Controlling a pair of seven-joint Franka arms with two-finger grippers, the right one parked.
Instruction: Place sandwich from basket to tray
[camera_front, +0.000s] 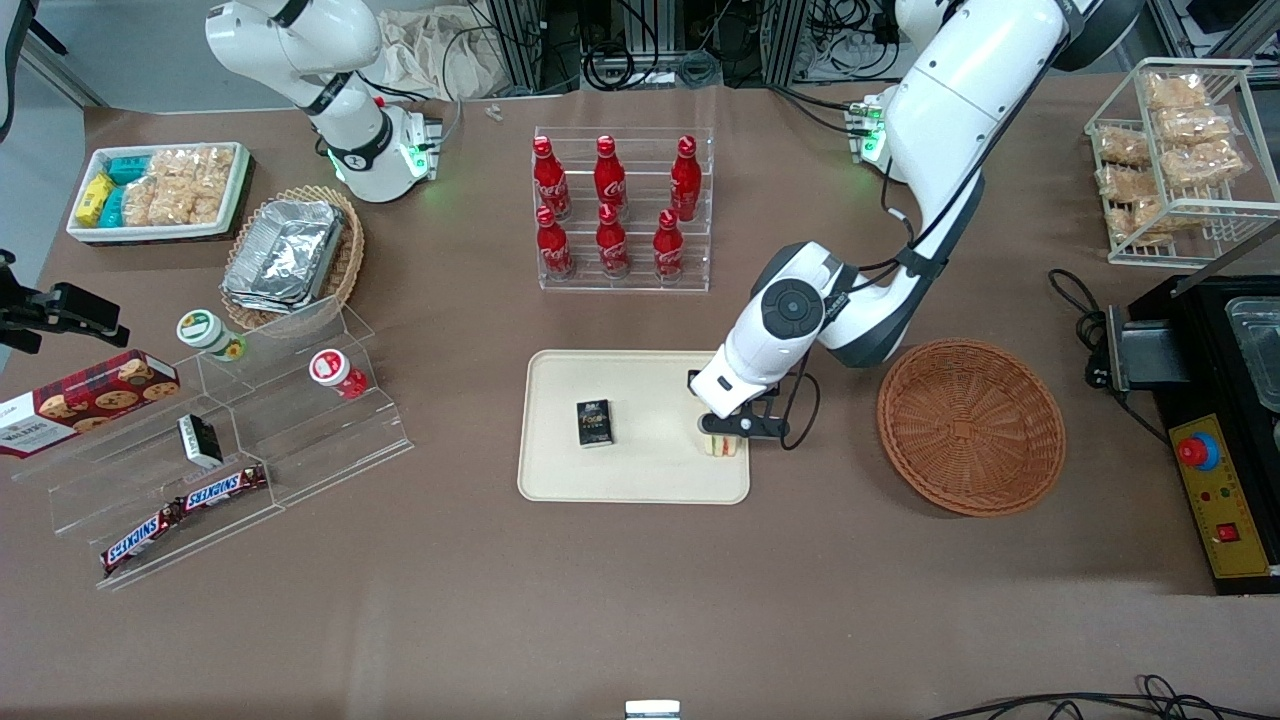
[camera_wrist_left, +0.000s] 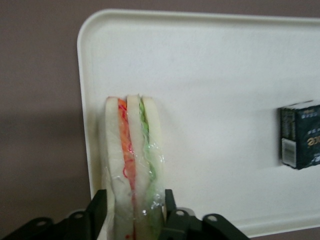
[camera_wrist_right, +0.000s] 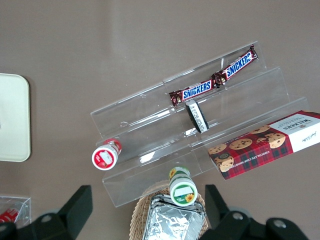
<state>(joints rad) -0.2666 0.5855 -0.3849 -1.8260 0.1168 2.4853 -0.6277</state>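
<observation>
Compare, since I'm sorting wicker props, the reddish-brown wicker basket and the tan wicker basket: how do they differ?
The round reddish-brown wicker basket is darker, and nothing shows in it; the lighter tan wicker basket holds stacked foil containers. The reddish-brown one lies beside the cream tray, where the gripper holds the wedge sandwich; the tan one lies toward the parked arm's end. Both are round woven wicker.

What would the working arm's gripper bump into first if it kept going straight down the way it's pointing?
Most likely the tray. The gripper points down at it, its fingers shut on the sandwich, which stands on edge at the tray's rim nearest the basket. Whether it already touches is unclear.
</observation>
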